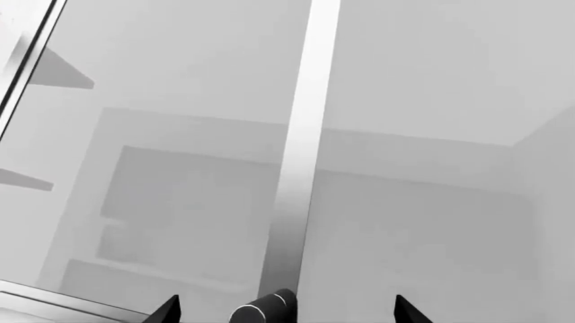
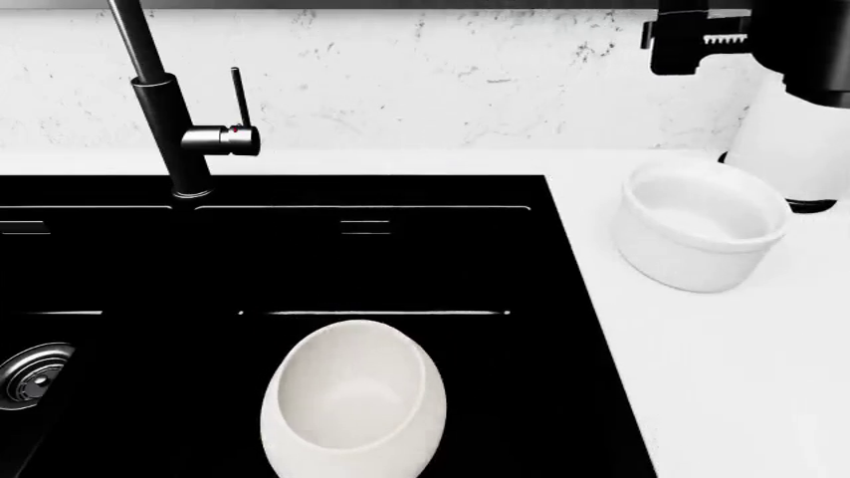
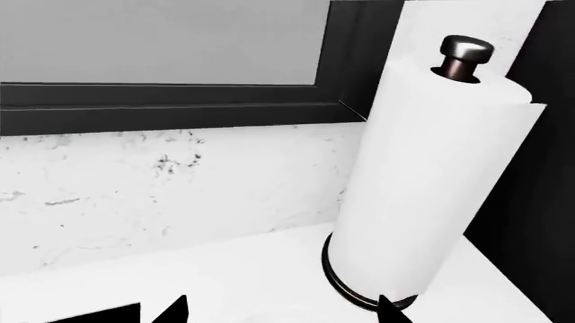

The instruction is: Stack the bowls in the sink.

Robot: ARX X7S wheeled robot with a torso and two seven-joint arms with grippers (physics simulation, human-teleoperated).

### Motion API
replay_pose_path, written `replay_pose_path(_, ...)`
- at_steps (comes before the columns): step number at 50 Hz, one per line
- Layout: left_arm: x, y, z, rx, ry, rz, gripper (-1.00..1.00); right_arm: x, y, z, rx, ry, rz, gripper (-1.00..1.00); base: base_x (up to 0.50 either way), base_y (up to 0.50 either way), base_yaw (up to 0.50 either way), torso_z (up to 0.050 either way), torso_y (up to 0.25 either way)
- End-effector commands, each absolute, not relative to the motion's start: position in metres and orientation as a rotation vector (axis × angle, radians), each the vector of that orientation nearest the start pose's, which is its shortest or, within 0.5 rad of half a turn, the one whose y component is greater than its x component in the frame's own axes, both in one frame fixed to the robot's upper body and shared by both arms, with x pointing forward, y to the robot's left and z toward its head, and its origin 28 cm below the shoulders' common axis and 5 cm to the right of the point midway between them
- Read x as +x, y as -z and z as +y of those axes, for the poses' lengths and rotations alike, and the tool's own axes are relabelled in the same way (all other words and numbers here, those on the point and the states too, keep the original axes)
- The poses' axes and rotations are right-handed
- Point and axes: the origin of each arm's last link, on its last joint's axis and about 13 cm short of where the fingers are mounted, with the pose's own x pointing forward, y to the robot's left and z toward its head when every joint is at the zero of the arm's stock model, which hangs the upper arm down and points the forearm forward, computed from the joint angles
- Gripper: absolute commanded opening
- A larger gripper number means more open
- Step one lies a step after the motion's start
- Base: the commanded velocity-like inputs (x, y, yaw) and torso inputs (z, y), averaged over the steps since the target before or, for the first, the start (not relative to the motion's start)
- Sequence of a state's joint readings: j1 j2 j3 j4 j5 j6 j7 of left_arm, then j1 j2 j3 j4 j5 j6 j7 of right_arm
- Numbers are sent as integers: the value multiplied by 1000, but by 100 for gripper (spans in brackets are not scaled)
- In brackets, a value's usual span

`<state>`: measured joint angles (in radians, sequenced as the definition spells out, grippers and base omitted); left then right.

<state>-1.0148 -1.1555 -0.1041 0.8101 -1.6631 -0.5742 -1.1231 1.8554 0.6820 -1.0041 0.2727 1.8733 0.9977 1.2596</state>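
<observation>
The large egg-like off-white bowl [image 2: 352, 398] lies in the right basin of the black sink [image 2: 398, 249], its opening facing up. On the white counter to the sink's right, the smaller lipped bowl [image 2: 700, 234] stands upright. In the right wrist view, my right gripper [image 3: 283, 313] is open and empty above the counter beside the paper towel roll; only the small bowl's rim just shows at the bottom edge of that view. Part of that arm [image 2: 731, 35] hangs above and behind the small bowl. My left gripper [image 1: 287, 313] is open and faces a window, with the top of the black faucet [image 1: 265, 311] seen between its fingertips.
A tall black faucet [image 2: 166, 119] rises behind the sink. Behind the small bowl, a paper towel roll [image 2: 797, 134] on a black base [image 3: 359, 289] stands against the marble backsplash [image 2: 439, 80]. A steel drain [image 2: 34, 373] sits in the left basin.
</observation>
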Motion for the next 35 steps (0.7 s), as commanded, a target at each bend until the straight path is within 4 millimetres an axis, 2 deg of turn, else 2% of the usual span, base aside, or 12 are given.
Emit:
replay_pose_path(1, 140, -360, 282, -117, -204, -657, 100, 295, -391, -147, 8, 438, 372, 100, 0, 0, 0, 0, 0)
replay_pose_path(3, 140, -360, 282, -117, -203, -658, 100, 295, -389, -150, 35, 444, 388, 100, 0, 0, 0, 0, 0)
replay_pose_path(4, 140, -360, 281, -118, -202, -657, 100, 290, -380, -162, 112, 513, 444, 100, 0, 0, 0, 0, 0)
replay_pose_path(12, 140, -359, 282, -119, -204, -655, 100, 289, -372, -163, 104, 512, 467, 100, 0, 0, 0, 0, 0)
replay_pose_path(18, 142, -359, 282, -117, -203, -655, 100, 290, -364, -170, 206, 523, 475, 100, 0, 0, 0, 0, 0)
replay_pose_path(35, 142, -358, 281, -116, -198, -652, 100, 287, -353, -177, 219, 579, 513, 100, 0, 0, 0, 0, 0)
